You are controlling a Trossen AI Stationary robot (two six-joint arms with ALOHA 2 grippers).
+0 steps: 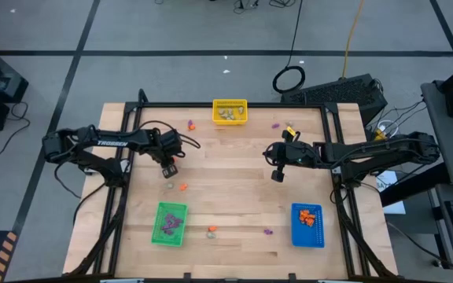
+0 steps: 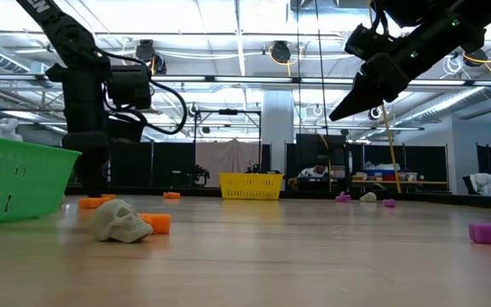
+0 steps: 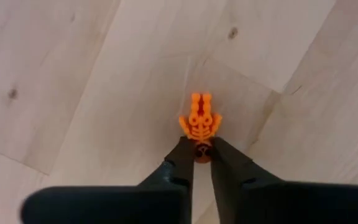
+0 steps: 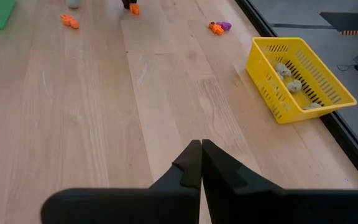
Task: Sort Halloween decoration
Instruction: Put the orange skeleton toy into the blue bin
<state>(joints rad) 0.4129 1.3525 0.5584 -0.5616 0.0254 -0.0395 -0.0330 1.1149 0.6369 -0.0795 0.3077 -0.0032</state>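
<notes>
Picking is the step in hand: left claw (image 3: 201,151) pinches one end of an orange skeleton (image 3: 199,122), a ribbed plastic trinket lying on the pale wood worktop (image 1: 234,181). Next it needs lifting and carrying to the blue bin (image 1: 307,226) holding orange pieces. Right claw (image 4: 201,151) hovers, pressed together.

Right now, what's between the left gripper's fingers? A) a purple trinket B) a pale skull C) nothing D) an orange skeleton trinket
D: in the left wrist view the left gripper has its fingers closed on the end of an orange skeleton trinket just above the wooden table; the pale skull lies apart on the table.
</notes>
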